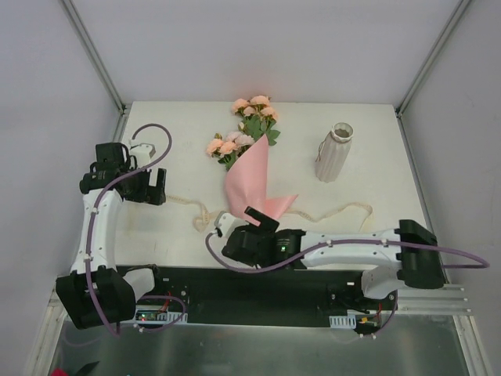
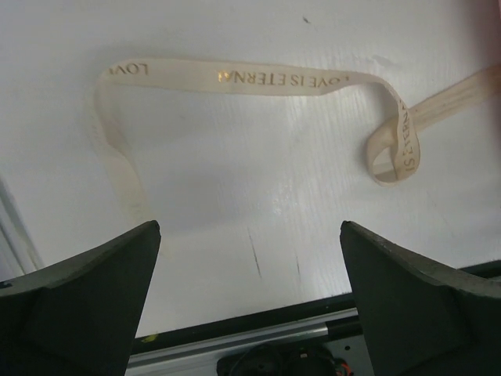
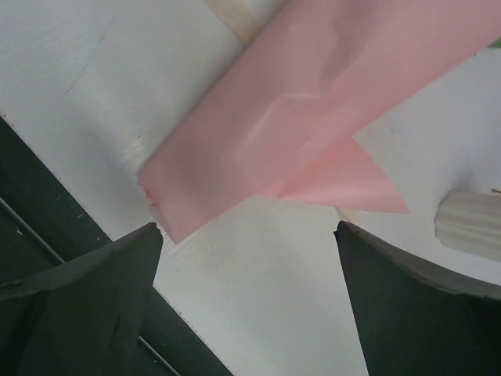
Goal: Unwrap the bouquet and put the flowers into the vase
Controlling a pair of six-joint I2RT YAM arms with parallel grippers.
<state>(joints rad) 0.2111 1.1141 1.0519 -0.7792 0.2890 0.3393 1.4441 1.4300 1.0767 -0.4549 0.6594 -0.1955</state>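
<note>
Matt, creased pink paper cone (image 3: 313, 102); satiny cream ribbon (image 2: 274, 80) with shiny gold lettering; ribbed matt cream-white vase (image 1: 334, 153); smooth white tabletop (image 2: 235, 172).

I see the white table (image 1: 172, 125) carrying three things. The bouquet (image 1: 246, 176) lies flat near the middle, its roses toward 12 o'clock and the tip of its pink cone toward 6. The vase (image 1: 334, 153) stands upright at the bouquet's 3 o'clock, apart from it. A cream ribbon (image 2: 274, 81) lies loose, snaking from 9 to 3 past the cone's tip.
</note>
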